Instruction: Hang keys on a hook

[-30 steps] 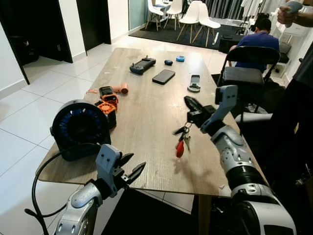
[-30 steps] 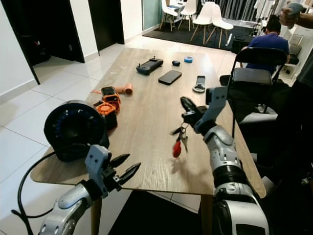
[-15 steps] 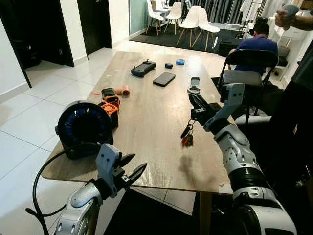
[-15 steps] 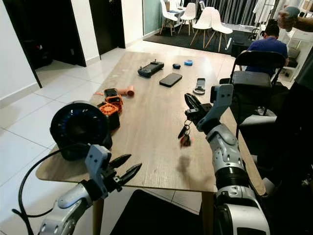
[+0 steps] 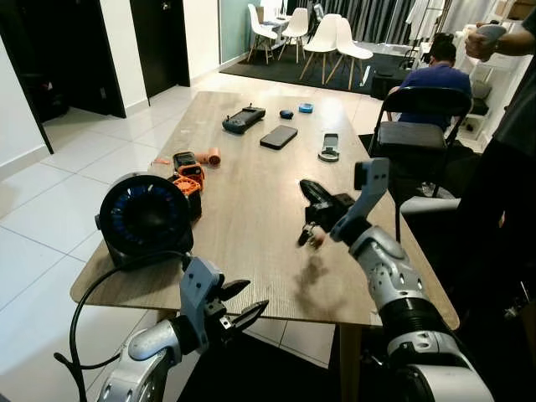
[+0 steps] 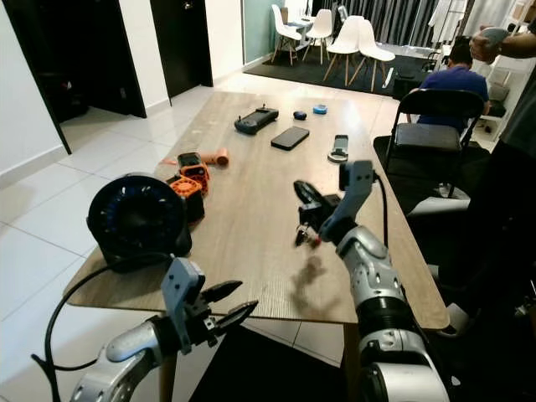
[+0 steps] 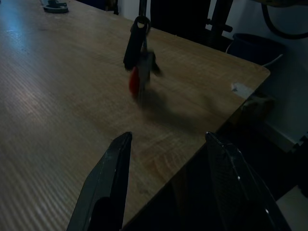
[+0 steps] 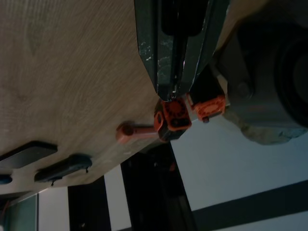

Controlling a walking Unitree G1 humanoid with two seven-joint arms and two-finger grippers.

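Our right gripper (image 5: 311, 194) hangs above the wooden table (image 5: 251, 209), its two black fingers pressed together on the ring of the keys (image 5: 311, 237), which dangle blurred just over the tabletop with a red tag among them. We judge the pinch a thin one: a swinging bunch could slip free and drop to the table, and we see no hook to aim for. Our left gripper (image 5: 239, 311) hovers low at the table's near edge beside the round black fan (image 5: 144, 216), fingers spread, holding nothing.
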